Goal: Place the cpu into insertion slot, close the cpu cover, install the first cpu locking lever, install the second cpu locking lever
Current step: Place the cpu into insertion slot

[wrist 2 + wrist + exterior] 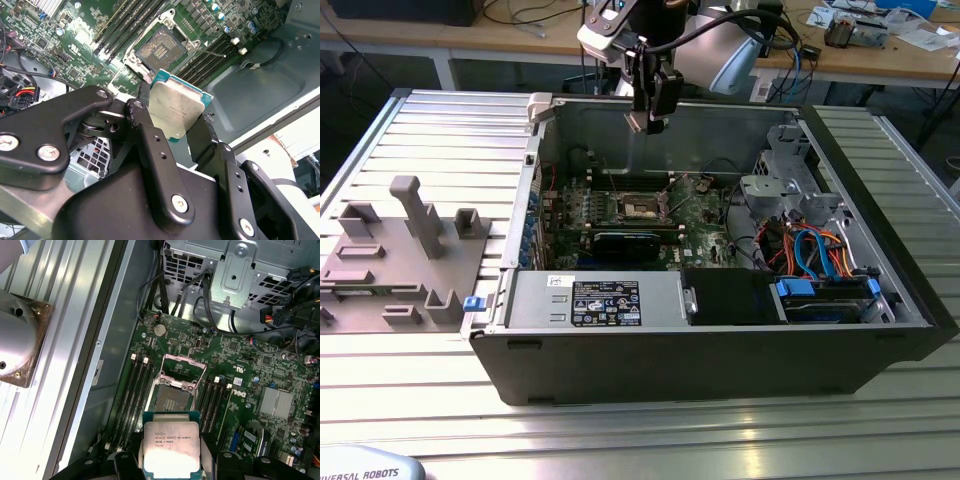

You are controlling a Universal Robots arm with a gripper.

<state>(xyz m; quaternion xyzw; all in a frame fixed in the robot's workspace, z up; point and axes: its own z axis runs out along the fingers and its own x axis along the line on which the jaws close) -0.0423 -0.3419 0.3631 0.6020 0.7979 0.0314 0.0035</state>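
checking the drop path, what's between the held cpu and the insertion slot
Nothing: in the first wrist view the stretch from the cpu in the gripper to the insertion slot is bare.

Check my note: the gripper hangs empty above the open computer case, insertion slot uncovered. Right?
Not empty: the gripper is shut on the cpu, as the second wrist view shows. It does hang above the open computer case, with the insertion slot uncovered.
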